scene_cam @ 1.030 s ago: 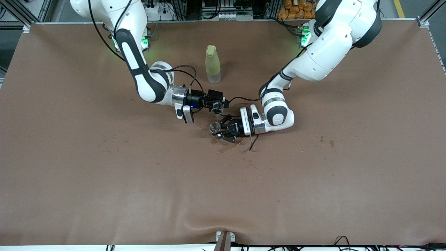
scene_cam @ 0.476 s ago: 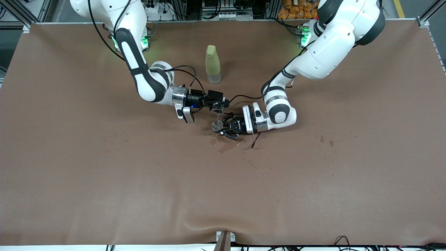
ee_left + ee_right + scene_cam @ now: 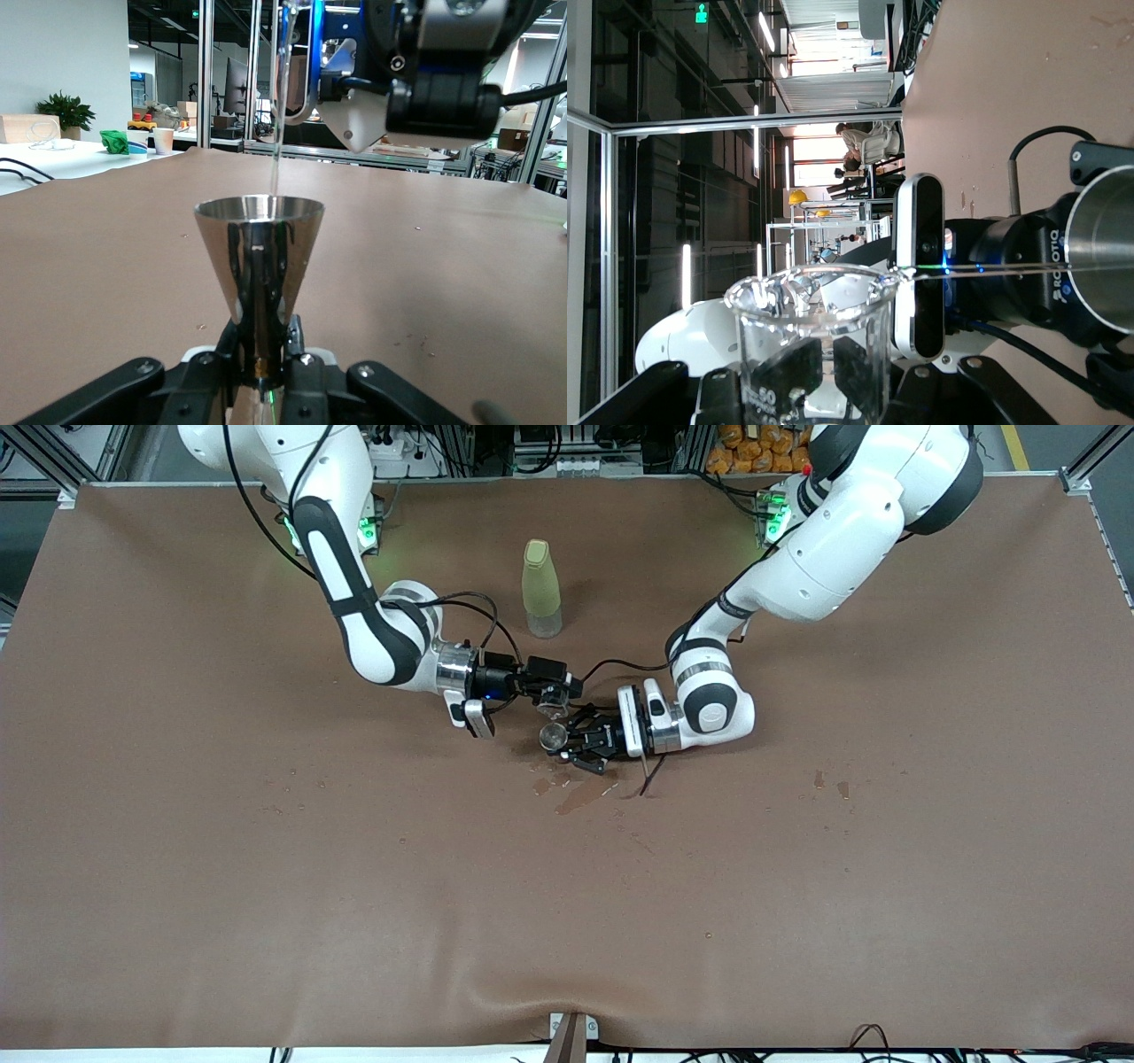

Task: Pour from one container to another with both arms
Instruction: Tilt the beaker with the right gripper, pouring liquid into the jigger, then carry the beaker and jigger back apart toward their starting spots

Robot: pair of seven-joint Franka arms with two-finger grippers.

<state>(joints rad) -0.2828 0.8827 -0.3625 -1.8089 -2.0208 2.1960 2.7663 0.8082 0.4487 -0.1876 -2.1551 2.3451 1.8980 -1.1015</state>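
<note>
Since a second ago the left hand [image 3: 578, 744] has moved its clamped metal cup [image 3: 553, 735] a little on the level under the tilted glass cup [image 3: 551, 700], gripped shut by the right hand [image 3: 567, 691], so the thin stream drops inside the rim above the wet tabletop [image 3: 567, 921].

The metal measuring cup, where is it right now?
In the front view the metal measuring cup is held upright by the left gripper over mid-table, just under the tilted glass cup in the right gripper, nearer the camera than the yellow-green bottle.
</note>
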